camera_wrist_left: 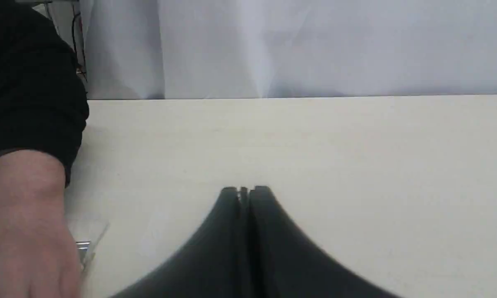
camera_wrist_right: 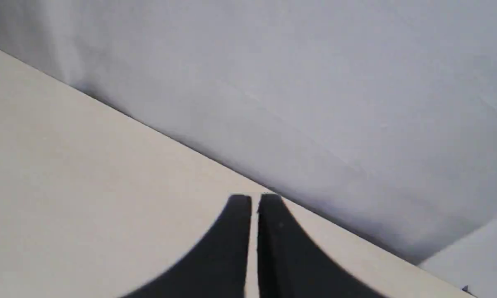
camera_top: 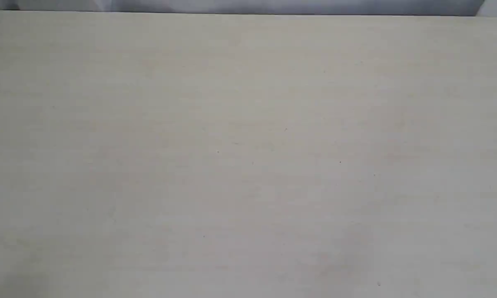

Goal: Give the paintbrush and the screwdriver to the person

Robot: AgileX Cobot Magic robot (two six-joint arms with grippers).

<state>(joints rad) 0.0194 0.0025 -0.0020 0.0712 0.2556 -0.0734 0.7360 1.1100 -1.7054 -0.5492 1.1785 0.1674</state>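
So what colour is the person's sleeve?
The sleeve is black; the left wrist view shows it best.

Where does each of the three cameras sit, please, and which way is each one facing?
Exterior view: above, angled down at the table, backdrop beyond its edge; no arm shows.
Left wrist view: on the left arm, looking past the left gripper, jaws together, across the table to the backdrop; the person's hand and dark sleeve alongside.
Right wrist view: on the right arm, looking past the right gripper, jaws nearly together, over the table edge to the backdrop.
Shared: all see table and backdrop.
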